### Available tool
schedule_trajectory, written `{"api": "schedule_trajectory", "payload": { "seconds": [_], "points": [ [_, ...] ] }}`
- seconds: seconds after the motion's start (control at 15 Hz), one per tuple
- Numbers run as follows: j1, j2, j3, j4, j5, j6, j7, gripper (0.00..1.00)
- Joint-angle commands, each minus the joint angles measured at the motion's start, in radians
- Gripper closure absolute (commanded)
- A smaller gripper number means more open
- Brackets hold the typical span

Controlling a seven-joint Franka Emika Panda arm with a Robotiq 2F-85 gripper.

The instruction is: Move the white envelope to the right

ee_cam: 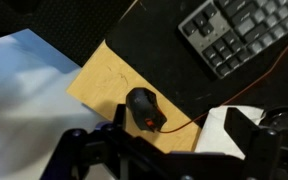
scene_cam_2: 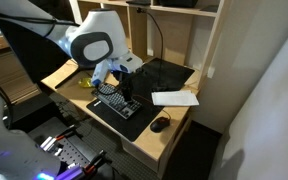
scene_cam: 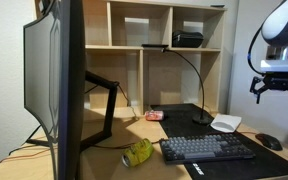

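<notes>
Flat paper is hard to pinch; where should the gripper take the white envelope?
Grip the white envelope by its long edge facing the mouse, from above: it lies flat on the desk, and the lamp base crowds its other side.

Black mouse point(ee_cam: 144, 108) sits near keyboard point(ee_cam: 246, 35) and white envelope point(ee_cam: 215, 135).

Keyboard point(scene_cam: 209, 149), mouse point(scene_cam: 271, 142), monitor point(scene_cam: 54, 80), lamp point(scene_cam: 202, 118)

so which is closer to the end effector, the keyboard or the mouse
The mouse: it lies on the bare desk just below the end effector, while the keyboard sits farther off on the black mat.
</notes>
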Motion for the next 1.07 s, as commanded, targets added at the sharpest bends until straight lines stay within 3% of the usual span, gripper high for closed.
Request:
{"api": "schedule_trajectory", "payload": {
  "seconds": [0.0,0.2,0.53,0.67,0.73,0.8,0.87,1.0],
  "points": [
    [-0.002,0.054,-0.033,0.029,0.001,0.03,0.021,0.0],
    [0.004,0.172,-0.075,0.115,0.003,0.05,0.054,0.0],
    [0.03,0.204,-0.083,0.118,0.041,0.069,0.039,0.0],
    [0.079,0.289,-0.109,0.137,0.251,0.167,-0.056,0.0],
    [0.174,0.325,-0.19,0.156,0.336,0.199,-0.067,0.0],
    [0.217,0.33,-0.216,0.17,0.426,0.203,-0.102,0.0],
    [0.154,0.354,-0.145,0.191,0.514,0.227,-0.15,0.0],
    [0.141,0.433,-0.132,0.277,0.69,0.207,-0.279,0.0]
  ]
}}
